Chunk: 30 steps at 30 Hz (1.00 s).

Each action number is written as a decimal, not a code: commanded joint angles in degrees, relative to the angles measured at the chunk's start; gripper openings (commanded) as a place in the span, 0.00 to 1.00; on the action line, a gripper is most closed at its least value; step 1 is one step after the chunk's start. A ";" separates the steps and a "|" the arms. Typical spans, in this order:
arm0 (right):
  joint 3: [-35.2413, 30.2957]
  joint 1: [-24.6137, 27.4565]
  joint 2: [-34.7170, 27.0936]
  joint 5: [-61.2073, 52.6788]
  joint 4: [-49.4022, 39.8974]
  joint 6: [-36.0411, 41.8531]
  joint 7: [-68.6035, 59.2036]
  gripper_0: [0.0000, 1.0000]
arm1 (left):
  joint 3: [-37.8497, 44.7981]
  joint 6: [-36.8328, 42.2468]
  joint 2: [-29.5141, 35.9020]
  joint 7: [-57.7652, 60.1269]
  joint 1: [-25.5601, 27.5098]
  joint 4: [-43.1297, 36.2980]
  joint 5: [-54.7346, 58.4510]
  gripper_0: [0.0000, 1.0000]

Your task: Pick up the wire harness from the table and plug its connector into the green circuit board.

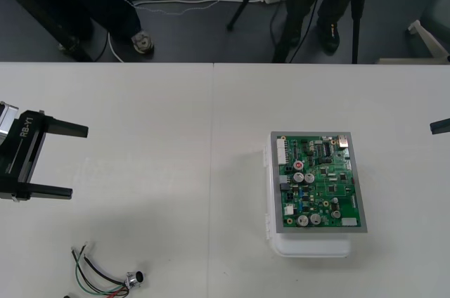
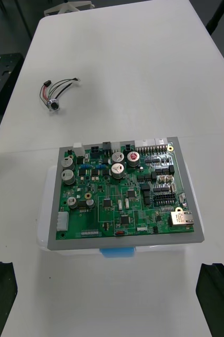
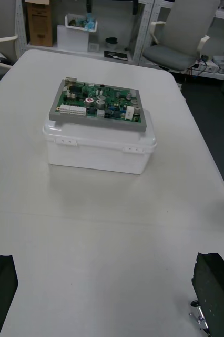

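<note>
The wire harness (image 1: 98, 277) lies loose on the table near the front left edge, with thin red, black and green wires and its round metal socket (image 1: 133, 280) at the right end. My left gripper (image 1: 79, 161) hovers open above and left of it, nothing between its fingers (image 3: 213, 292). The green circuit board (image 1: 320, 182) sits on its white base (image 1: 309, 247) right of centre. In the right wrist view the board (image 2: 125, 195) is close in front of my open right gripper (image 2: 109, 300), and the harness (image 2: 57, 92) lies far beyond it. One right fingertip (image 1: 440, 126) pokes in at the right edge.
A seam between two tabletops (image 1: 212, 171) runs front to back between the harness and the board. Bare table lies all around the white base (image 3: 99, 150). Dark floor with cables and stands lies past the far edge.
</note>
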 commanded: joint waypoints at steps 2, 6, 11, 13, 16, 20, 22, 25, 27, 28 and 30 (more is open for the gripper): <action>-0.07 -0.11 -2.30 -0.41 -0.78 -0.42 2.37 1.00 | -0.67 -2.25 -0.62 -4.81 0.08 0.09 -0.72 0.98; -0.07 -0.11 -2.30 -0.41 -0.78 -0.42 2.37 1.00 | -0.67 -4.80 -0.53 -6.13 -1.50 -0.70 -3.97 0.98; -0.07 -0.11 -2.30 -0.41 -0.78 -0.42 2.37 1.00 | -0.76 -6.91 -0.53 -9.73 -2.73 -2.10 -9.07 0.98; -0.07 -0.11 -2.30 -0.41 -0.78 -0.42 2.37 1.00 | -1.37 -7.52 -0.36 -11.40 -3.35 -2.45 -11.18 0.98; -0.07 -0.11 -2.30 -0.41 -0.78 -0.42 2.37 1.00 | -4.97 -7.61 0.87 -13.95 -4.66 -2.54 -12.06 0.98; -0.07 -0.11 -2.30 -0.41 -0.78 -0.42 2.37 1.00 | -11.30 -6.55 3.77 -18.61 -7.04 -2.54 -12.50 0.98; -0.07 -0.11 -2.30 -0.41 -0.78 -0.42 2.37 1.00 | -13.94 -5.85 4.92 -21.69 -8.27 -2.54 -13.20 0.98; -0.07 -0.11 -2.30 -0.41 -0.78 -0.42 2.37 1.00 | -17.37 -4.62 5.71 -27.84 -10.02 -2.54 -14.26 0.98; -0.07 -0.11 -2.30 -0.41 -0.78 -0.42 2.37 1.00 | -18.95 -3.83 5.80 -33.55 -11.08 -2.54 -15.22 0.98; -0.07 -0.11 -2.30 -0.41 -0.78 -0.42 2.37 1.00 | -19.65 -3.30 5.71 -36.63 -11.43 -2.54 -15.66 0.98; -0.07 -0.11 -2.30 -0.41 -0.78 -0.42 2.37 1.00 | -20.97 -2.69 5.80 -40.76 -12.22 -2.54 -16.28 0.98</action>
